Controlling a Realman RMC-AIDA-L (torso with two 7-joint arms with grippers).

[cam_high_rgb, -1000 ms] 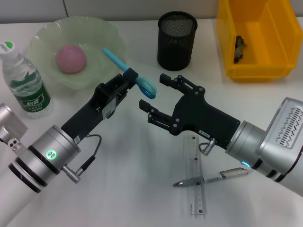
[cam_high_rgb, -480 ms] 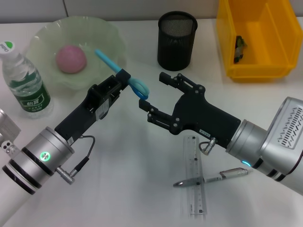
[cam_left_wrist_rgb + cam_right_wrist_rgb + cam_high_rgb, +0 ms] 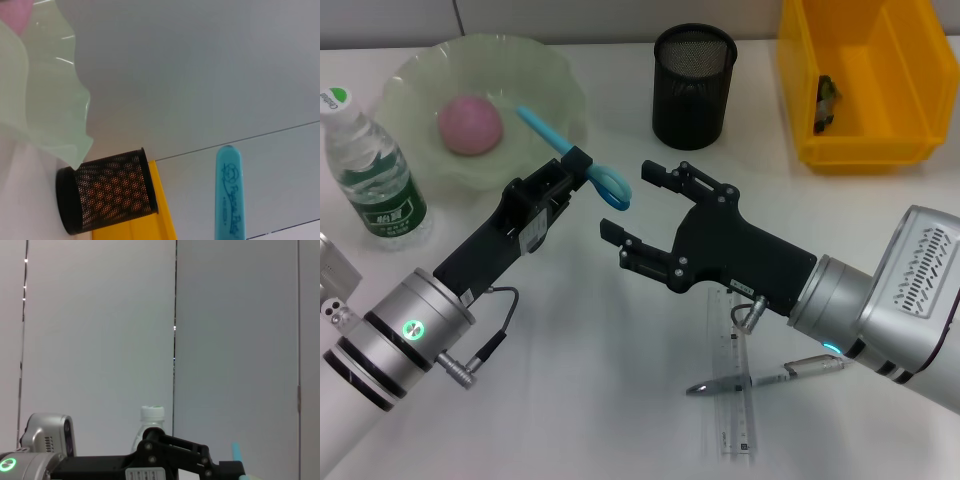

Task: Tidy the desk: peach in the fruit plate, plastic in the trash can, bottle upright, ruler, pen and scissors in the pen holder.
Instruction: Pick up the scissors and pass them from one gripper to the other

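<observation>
Now scissors [image 3: 582, 153] between left gripper's [image 3: 582, 165] fingers

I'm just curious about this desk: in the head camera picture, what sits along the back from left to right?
Water bottle → green fruit plate holding the peach → black mesh pen holder → yellow bin.

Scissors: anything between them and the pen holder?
Nothing visible. The left gripper holds the scissors in the air; the pen holder stands beyond over bare table. The open right gripper sits beside that path, not in it.
</observation>
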